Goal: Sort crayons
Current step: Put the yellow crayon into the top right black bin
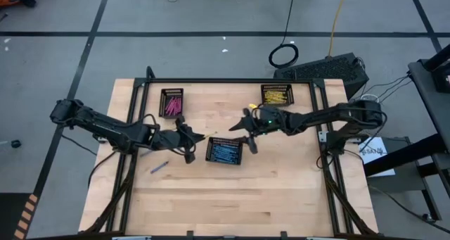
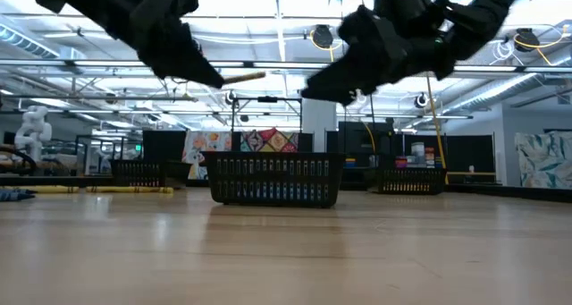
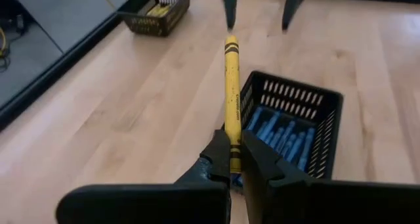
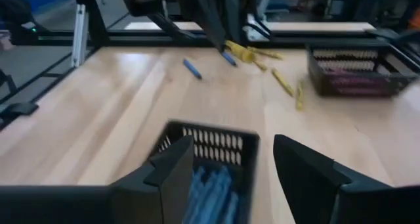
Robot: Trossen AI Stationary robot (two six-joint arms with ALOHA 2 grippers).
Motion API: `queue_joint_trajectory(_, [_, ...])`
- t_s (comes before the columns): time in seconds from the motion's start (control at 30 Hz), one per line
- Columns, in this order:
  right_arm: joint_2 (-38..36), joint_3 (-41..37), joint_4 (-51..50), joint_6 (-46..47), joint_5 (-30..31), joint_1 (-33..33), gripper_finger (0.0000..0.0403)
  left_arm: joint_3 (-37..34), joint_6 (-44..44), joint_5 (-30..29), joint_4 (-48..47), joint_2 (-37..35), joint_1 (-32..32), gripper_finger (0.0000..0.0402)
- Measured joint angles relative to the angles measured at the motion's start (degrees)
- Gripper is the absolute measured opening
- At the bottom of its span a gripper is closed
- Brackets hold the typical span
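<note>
My left gripper [image 1: 188,137] is above the table left of centre, shut on a yellow crayon [image 3: 231,92]. The crayon also shows in the low view [image 2: 243,75]. My right gripper [image 1: 246,132] is open and empty, above the far edge of the black tray [image 1: 225,150] that holds blue crayons [image 3: 282,133]. In the right wrist view its fingers [image 4: 177,165] stand over that tray [image 4: 216,145]. A blue crayon [image 1: 159,167] lies on the table near the left arm. More loose yellow crayons [image 4: 282,81] and a blue one [image 4: 192,67] lie there too. My left gripper pinches the yellow crayon's near end [image 3: 230,140] between its two fingers. The fingers slant down from the table's left and lie along the crayon. The crayon sticks out ahead of the fingertips toward the table's right, about level and clear of the table.
A black tray with pink crayons [image 1: 171,103] stands at the far left and one with yellow crayons [image 1: 277,94] at the far right. A black frame [image 1: 225,80] runs along the table's edges. The table's near half [image 1: 232,198] is bare wood.
</note>
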Motion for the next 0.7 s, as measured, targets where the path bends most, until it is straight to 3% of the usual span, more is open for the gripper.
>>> queue_joint_trajectory(0.3, [8.7,11.5,-0.6,3.2,-0.1,1.0,0.0198,0.4,0.0,-1.4,-0.2,0.7,-1.8,0.0008])
queue_joint_trajectory(0.43, [12.1,15.7,-3.0,3.6,-4.9,1.0,0.0195,0.4,0.1,-2.0,-0.1,1.7,-2.1,0.0008])
queue_joint_trajectory(0.57, [15.0,18.7,-3.6,5.3,-8.7,1.1,0.0173,0.4,0.0,-2.1,-0.1,2.6,-2.1,0.0008])
queue_joint_trajectory(0.7, [15.6,20.1,-3.8,6.3,-8.9,1.1,0.0132,0.4,0.0,-2.1,0.0,3.2,-2.1,0.0008])
